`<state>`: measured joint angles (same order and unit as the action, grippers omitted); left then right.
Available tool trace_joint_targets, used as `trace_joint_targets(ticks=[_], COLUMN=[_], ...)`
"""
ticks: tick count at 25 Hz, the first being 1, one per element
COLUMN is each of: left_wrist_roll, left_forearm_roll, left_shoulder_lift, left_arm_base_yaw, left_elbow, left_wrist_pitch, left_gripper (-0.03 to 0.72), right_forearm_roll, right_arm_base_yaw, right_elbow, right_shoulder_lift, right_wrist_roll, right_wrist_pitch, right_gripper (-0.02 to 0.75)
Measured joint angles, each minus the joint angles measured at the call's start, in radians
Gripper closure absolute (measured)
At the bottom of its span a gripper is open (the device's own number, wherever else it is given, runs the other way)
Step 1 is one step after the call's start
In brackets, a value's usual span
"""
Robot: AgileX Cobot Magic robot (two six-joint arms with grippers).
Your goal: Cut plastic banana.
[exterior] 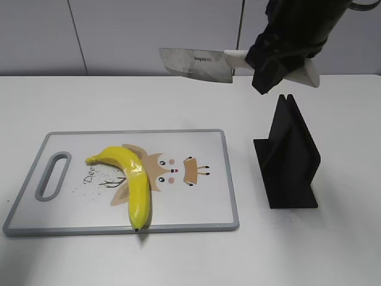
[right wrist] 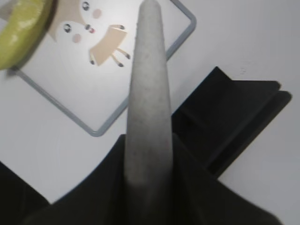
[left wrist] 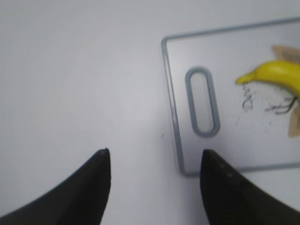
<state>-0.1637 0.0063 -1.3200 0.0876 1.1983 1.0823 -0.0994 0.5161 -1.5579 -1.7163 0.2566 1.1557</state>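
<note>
Yellow plastic banana [exterior: 132,179]: in one piece, lying on the cutting board [exterior: 202,208] toward the desk's [exterior: 333,250] front-left corner; bent body spans the board's middle-left, dark tip at the board's front edge.
Knife [exterior: 196,64]: off its black stand [exterior: 289,158], held in the air over the desk's far side, blade flat-side to camera, well apart from the banana.
Right claw [exterior: 280,62]: clenched on the knife's pale handle.
Left claw [left wrist: 152,168]: released, fingers spread, nothing between them, above bare desk by the board's handle-slot end, near the left edge.
Progress: the knife's work at the banana looks done; carrying it back to the stand and releasing it remain.
Hidden: right claw's fingertips are lost in a dark mass; handle [right wrist: 147,93] fills the right wrist view, blade not visible there; left arm out of the exterior view; cutting edge direction hard to judge.
</note>
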Motion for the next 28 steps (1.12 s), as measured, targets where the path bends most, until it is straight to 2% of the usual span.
trace_joint_targets(ticks=[3, 10, 19, 28], left_wrist_roll=[0.013, 0.015, 0.015, 0.015], left_forearm_roll=[0.001, -0.033, -0.021, -0.014], left_shoulder_lift=[0.025, 0.235, 0.590, 0.918], left_arm_base_yaw=[-0.041, -0.055, -0.056, -0.056], left_elbow=[-0.041, -0.242, -0.452, -0.634], left_wrist_pitch=[0.108, 0.060, 0.000, 0.006], left_gripper=[0.101, 0.101, 0.104, 0.105], right_forearm_roll=[-0.069, -0.078, 0.164, 0.195], right_arm_base_yaw=[0.000, 0.000, 0.000, 0.000], right_elbow=[0.081, 0.330, 0.490, 0.504], right_shoulder_lift=[0.082, 0.290, 0.475, 0.498], right_wrist_roll=[-0.087, -0.319, -0.727, -0.823], right_wrist_pitch=[-0.046, -0.207, -0.263, -0.256], right_gripper=[0.544, 0.544, 0.544, 0.544])
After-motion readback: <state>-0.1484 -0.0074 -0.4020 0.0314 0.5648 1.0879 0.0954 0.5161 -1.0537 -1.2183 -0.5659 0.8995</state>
